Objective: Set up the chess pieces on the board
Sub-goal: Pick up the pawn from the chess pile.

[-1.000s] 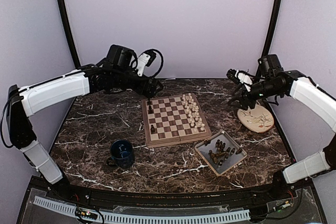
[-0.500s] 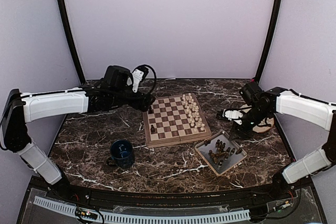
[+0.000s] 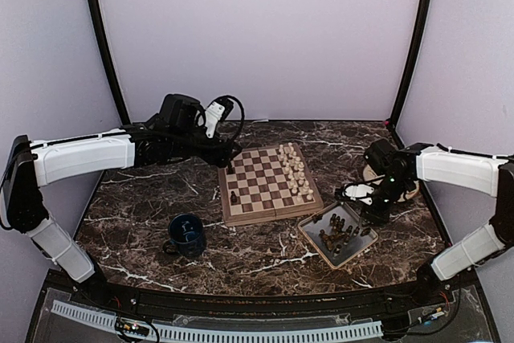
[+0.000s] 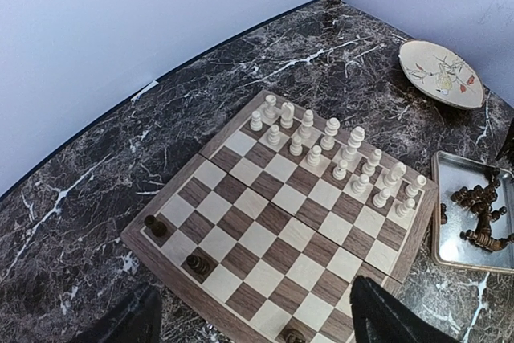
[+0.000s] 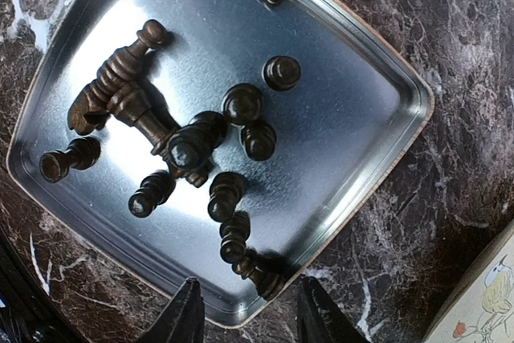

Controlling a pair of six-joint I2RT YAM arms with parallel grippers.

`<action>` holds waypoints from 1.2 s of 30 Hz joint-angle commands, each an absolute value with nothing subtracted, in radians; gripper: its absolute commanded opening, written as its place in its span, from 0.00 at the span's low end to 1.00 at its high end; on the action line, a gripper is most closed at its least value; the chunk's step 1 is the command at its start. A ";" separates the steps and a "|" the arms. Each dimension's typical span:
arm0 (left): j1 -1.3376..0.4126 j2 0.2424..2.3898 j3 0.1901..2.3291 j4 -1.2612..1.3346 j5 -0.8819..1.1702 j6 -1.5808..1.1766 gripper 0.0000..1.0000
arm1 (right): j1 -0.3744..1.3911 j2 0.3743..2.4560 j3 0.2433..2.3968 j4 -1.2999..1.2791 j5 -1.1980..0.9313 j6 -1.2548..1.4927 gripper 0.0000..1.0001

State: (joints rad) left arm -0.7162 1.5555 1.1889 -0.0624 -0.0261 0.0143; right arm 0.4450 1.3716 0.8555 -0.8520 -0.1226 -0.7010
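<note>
The board (image 3: 259, 186) lies mid-table. Cream-white chess pieces (image 3: 295, 173) fill its right two rows, and three dark pieces (image 4: 197, 263) stand along its left edge. More dark pieces (image 5: 193, 146) lie heaped in a metal tray (image 5: 345, 118). My left gripper (image 4: 257, 328) hovers open over the board's (image 4: 277, 218) left edge, with nothing between its fingers. My right gripper (image 5: 250, 319) hangs open just above the tray's corner. A toppled dark piece (image 5: 261, 271) lies right ahead of its fingertips, and it holds nothing. From above, the right gripper (image 3: 355, 193) sits at the tray's (image 3: 306, 231) far-right side.
A dark blue mug (image 3: 187, 234) stands left of the board's near corner. A round beige plate (image 4: 440, 72) lies at the right, partly behind the right arm. Walls close in the table at the back and sides.
The right arm swung down from above the plate to the tray's edge, and its jaws narrowed. The left arm shifted only slightly over the board's left edge.
</note>
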 commanded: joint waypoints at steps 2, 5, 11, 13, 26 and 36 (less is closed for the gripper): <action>-0.720 1.542 1.213 -0.090 -0.008 0.013 0.84 | 0.449 1.423 0.843 -0.824 -0.154 -0.689 0.41; -0.720 1.543 1.213 -0.091 -0.012 0.013 0.84 | 0.449 1.444 0.837 -0.804 -0.161 -0.683 0.41; -0.720 1.547 1.214 -0.094 -0.008 0.012 0.84 | 0.449 1.480 0.838 -0.783 -0.167 -0.679 0.34; -0.720 1.550 1.217 -0.098 -0.006 0.012 0.84 | 0.449 1.490 0.838 -0.781 -0.175 -0.679 0.29; -0.722 1.566 1.231 -0.117 0.010 0.012 0.83 | 0.448 1.504 0.865 -0.856 -0.218 -0.689 0.00; -0.722 1.578 1.246 -0.138 0.035 0.010 0.83 | 0.448 1.475 0.937 -0.997 -0.262 -0.713 0.00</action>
